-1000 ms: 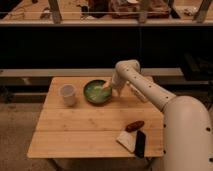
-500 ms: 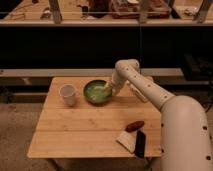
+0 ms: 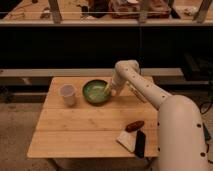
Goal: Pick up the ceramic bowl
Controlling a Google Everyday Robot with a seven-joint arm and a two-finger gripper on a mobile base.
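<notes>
The ceramic bowl (image 3: pixel 95 92) is round, shallow and glossy green with a darker rim. It sits on the wooden table (image 3: pixel 75 131) near the far edge, right of the small white cup (image 3: pixel 67 94). My gripper (image 3: pixel 108 90) reaches down from the white arm (image 3: pixel 145 90) to the bowl's right rim, at or just inside it. The arm comes in from the lower right. The gripper's tip blends with the bowl's rim.
A brown oblong item (image 3: pixel 134 126), a white flat piece (image 3: pixel 126 140) and a black flat object (image 3: pixel 140 144) lie at the table's front right, next to my body. A dark counter with a pale ledge (image 3: pixel 60 72) runs behind the table.
My gripper has edged slightly down onto the bowl's right rim. The bowl and the cup have stayed in place.
</notes>
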